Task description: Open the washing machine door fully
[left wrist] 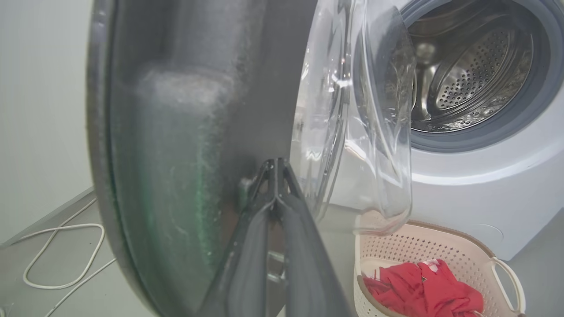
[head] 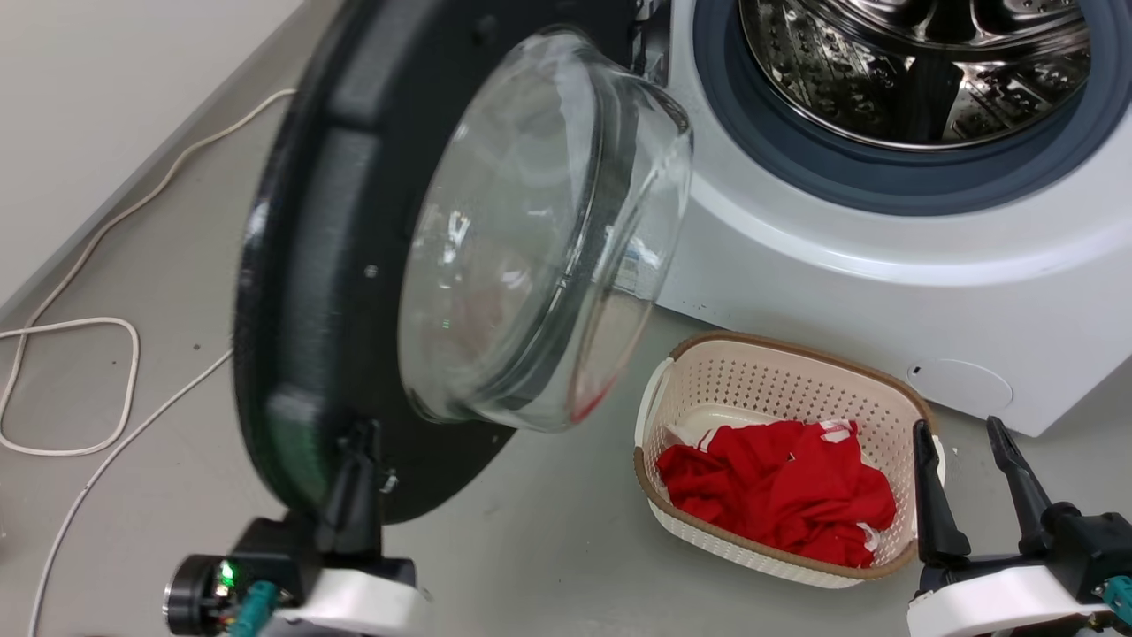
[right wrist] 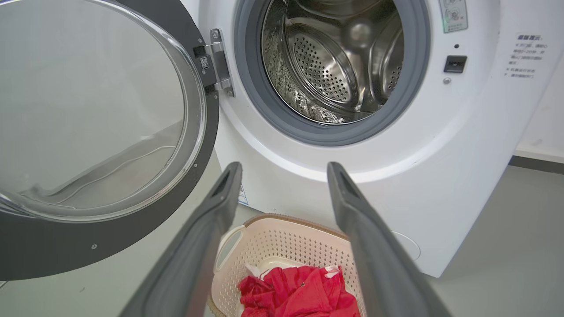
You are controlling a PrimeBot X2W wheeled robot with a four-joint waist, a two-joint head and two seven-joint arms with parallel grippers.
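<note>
As the washing machine door (head: 327,265) hangs half-open, bowl (head: 531,239) facing right, left tool (head: 361,433) closed, right tool (head: 958,426) wide.

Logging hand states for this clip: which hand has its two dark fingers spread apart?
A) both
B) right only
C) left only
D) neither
B: the right hand shows a wide gap between its fingers, while the left hand has its fingers together against the large round glossy black washing machine door.

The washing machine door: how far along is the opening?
Done: the washing machine door is swung well off the drum opening. In hand: the left gripper, fingers together, rests against its inner face. Left: perhaps a little more swing; the right gripper waits open.
</note>
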